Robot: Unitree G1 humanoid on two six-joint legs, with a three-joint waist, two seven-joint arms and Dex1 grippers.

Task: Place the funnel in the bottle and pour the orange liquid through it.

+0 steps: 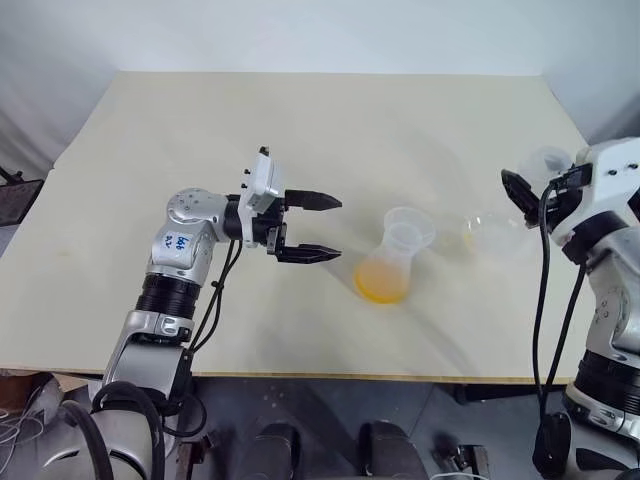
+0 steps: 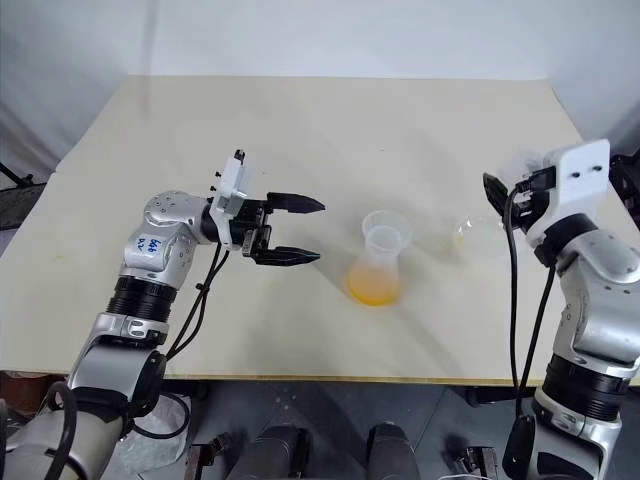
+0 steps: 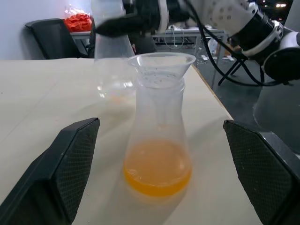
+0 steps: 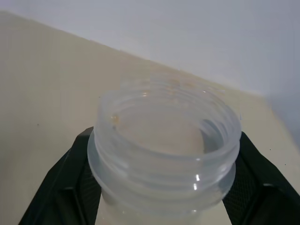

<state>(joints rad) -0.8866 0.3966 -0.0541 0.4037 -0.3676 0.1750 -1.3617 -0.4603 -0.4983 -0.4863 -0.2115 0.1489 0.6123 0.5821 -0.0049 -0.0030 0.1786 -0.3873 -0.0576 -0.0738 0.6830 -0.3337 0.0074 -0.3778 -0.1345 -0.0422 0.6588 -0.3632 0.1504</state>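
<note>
The bottle [image 1: 388, 262], a milky conical flask, stands upright mid-table. The see-through funnel [image 1: 408, 226] sits in its neck. The orange liquid [image 1: 381, 284] pools in the bottle's base. My left gripper [image 1: 335, 228] hangs open just left of the bottle, pointing at it and not touching it. The left wrist view looks between its fingers [image 3: 70, 159] at the bottle [image 3: 158, 140] and funnel [image 3: 161, 63]. My right gripper [image 1: 522, 192] is shut on the neck of a second clear flask [image 1: 485, 228], right of the bottle. That flask's threaded mouth [image 4: 161, 140] sits between the right fingers [image 4: 70, 187].
The held clear flask looks nearly empty, with a faint orange trace at its base. The pale tabletop [image 1: 250, 130] is bare to the back and left. Its front edge [image 1: 300, 375] lies close below my left arm. Its right edge is near my right arm.
</note>
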